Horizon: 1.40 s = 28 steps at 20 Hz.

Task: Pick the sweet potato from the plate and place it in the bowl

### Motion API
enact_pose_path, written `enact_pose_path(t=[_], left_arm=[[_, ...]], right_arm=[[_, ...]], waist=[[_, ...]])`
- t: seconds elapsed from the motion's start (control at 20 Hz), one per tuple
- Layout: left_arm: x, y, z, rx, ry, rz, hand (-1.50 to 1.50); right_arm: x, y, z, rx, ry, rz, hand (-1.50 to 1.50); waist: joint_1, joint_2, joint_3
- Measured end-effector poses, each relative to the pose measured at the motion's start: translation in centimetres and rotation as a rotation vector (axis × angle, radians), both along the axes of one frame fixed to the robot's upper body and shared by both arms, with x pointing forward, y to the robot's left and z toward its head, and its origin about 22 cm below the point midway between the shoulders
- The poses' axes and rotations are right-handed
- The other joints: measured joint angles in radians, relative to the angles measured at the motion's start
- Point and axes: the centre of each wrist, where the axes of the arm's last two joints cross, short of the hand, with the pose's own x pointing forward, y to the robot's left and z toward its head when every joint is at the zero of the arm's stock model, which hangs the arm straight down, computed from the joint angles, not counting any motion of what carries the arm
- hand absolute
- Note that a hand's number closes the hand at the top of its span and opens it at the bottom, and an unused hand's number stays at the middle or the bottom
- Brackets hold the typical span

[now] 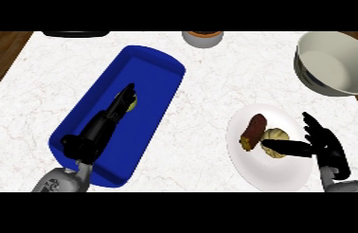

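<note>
Sweet potato (255, 129): lies on the white plate (280, 177), lower right of the frame, touching a pale round thing (274, 144) beside it.
Right hand (327, 144): over the plate's right edge, fingers spread wide, thumb lying across the round thing; holds nothing.
Bowl (328, 66): upper right, well apart from the plate.
Left hand (98, 130): left of centre, over the blue tray (150, 61), fingers straight, tips covering a yellowish thing (132, 103).
Worktop (210, 99): white marble; a cup (203, 38) at the top edge, a dark object (76, 33) at upper left.
</note>
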Motion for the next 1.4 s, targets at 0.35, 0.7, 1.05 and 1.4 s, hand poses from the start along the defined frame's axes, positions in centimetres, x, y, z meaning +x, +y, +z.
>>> enact_pose_path(t=[0.35,0.7,1.05,1.4], left_arm=[[0.1,0.2,0.5,-0.006,0.005,0.002,0.00],[0.6,-0.1,0.4,-0.006,0.005,0.008,0.00],[0.3,0.2,0.3,-0.004,0.002,0.009,0.00],[0.3,-0.6,0.5,-0.004,0.000,0.005,0.00]], right_arm=[[2.5,0.5,6.3,0.104,0.099,0.128,-1.50],[3.8,1.9,7.4,0.115,0.125,0.180,-1.50],[3.7,3.9,6.0,0.042,0.127,0.187,-1.50],[3.8,5.6,4.3,-0.052,0.120,0.169,-1.50]], waist=[[-0.004,0.000,0.004],[-0.007,0.001,0.005],[-0.008,0.001,0.006],[-0.009,0.000,0.005]])
